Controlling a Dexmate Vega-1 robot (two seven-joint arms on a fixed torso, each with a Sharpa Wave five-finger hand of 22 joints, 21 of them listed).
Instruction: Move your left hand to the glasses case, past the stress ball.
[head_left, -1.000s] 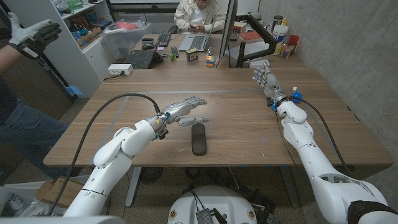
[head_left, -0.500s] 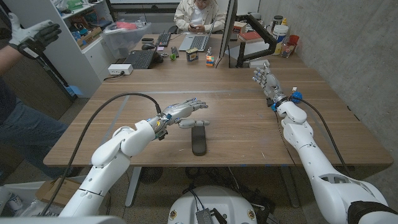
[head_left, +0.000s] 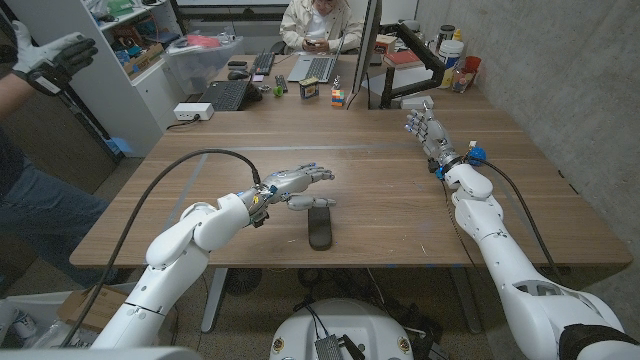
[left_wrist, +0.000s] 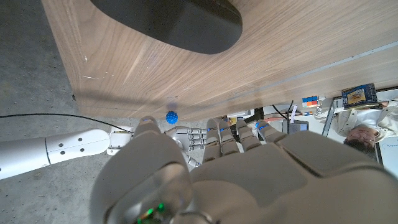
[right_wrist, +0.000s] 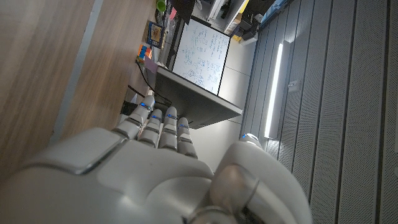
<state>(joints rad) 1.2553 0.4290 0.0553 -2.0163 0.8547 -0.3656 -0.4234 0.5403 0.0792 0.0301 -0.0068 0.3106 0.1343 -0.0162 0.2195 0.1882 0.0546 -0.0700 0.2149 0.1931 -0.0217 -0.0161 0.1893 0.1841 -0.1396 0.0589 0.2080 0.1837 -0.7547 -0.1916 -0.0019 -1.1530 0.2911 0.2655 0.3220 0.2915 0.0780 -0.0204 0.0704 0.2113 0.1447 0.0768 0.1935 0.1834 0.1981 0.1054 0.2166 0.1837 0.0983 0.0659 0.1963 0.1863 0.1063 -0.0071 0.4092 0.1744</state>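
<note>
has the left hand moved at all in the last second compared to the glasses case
Yes. In the head view the left hand has shifted slightly toward the robot's right and nearer the glasses case, which has stayed put; its thumb now reaches over the case's far end.

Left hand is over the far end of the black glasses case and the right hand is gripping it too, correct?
Not quite. The left hand is by the glasses case, but the head view shows the right hand far off, raised and holding nothing.
</note>
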